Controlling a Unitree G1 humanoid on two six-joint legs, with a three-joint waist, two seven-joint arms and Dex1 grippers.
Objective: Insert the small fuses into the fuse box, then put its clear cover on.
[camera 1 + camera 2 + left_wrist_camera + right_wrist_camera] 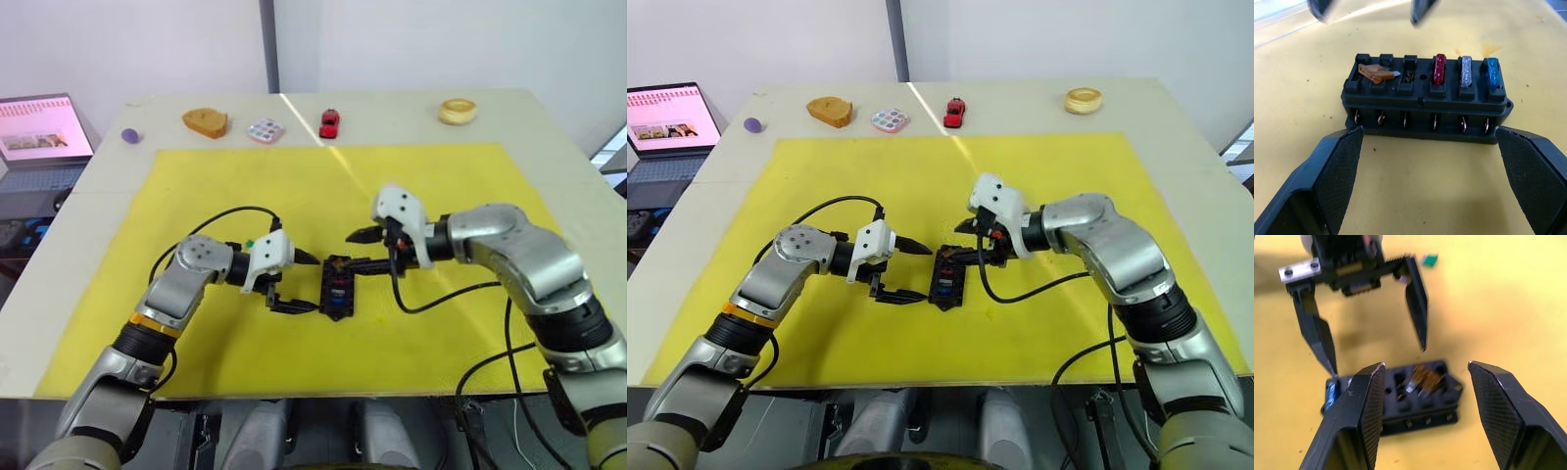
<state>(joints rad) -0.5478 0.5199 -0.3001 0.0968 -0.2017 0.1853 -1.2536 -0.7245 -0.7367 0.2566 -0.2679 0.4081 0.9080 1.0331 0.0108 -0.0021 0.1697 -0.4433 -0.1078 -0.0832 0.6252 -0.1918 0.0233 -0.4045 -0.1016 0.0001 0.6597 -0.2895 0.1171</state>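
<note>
Nearest to me, my left gripper (1432,171) is wide apart and holds nothing. Just beyond it the fuse box (1425,100) lies on the yellow mat (441,186). I count three fuses seated: red (1440,69), grey (1466,71), blue (1492,72). One orange fuse (1376,73) lies loose across the slots. My right gripper (1422,416) also stands apart, empty.

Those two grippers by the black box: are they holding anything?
Nothing. Left gripper and right gripper are both open beside the fuse box.

Right hand (1422,416) open over fuse box (1422,399); left hand (1376,352) opposite.
</note>
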